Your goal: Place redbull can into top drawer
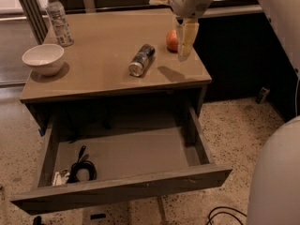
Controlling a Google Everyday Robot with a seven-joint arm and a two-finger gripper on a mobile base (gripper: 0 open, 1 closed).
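Desk [103, 41] top, near the right edge: our gripper [183, 55] hangs with fingers wide open, empty, beside a red fruit [172, 40]; the redbull can [141, 60] lies sideways mid-desk. We fear a glancing touch may roll it toward the right edge; the top drawer [126, 189] stands open below the front edge.

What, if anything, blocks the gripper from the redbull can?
Probably yes: the gripper hangs over the table by the apple, and the redbull can lies on its side nearby, nothing between them.

Claw [183, 53] hangs tilted, upper right.
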